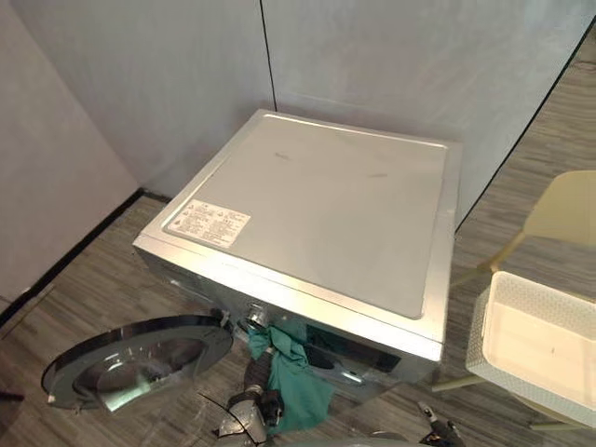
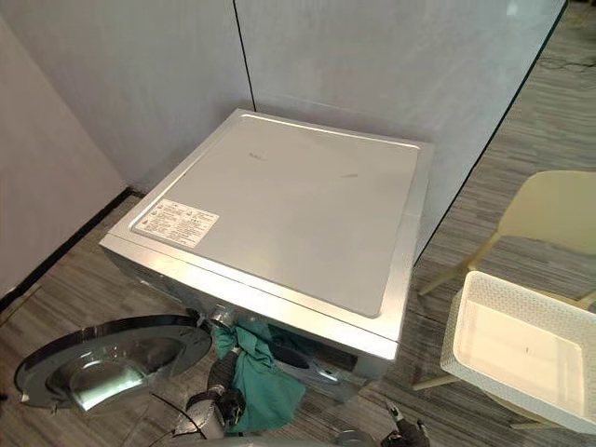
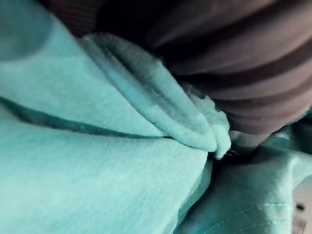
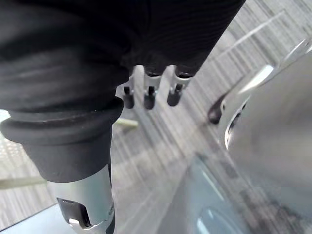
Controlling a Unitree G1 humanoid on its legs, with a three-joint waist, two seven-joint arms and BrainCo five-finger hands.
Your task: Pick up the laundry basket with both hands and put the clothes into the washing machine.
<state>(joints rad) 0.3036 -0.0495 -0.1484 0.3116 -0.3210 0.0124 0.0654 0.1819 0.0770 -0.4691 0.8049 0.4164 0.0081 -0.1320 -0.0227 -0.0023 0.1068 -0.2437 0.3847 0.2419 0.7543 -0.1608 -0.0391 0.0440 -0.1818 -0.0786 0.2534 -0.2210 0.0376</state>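
A teal cloth (image 1: 296,372) hangs from the front opening of the silver washing machine (image 1: 317,205), under its front edge. My left hand (image 3: 234,63) is buried in this cloth, which drapes over it and hides the fingers. The white laundry basket (image 1: 482,337) rests on a chair at the right, and its inside looks bare. Low at the right, my right hand (image 4: 148,95) hangs above the floor with straight fingers and holds nothing. It also shows at the bottom edge (image 1: 438,433), in front of the machine.
The machine's round glass door (image 1: 140,358) is swung open to the lower left. A pale yellow chair (image 1: 563,209) carries the basket. Grey walls close in behind and to the left of the machine. Striped wood floor lies around it.
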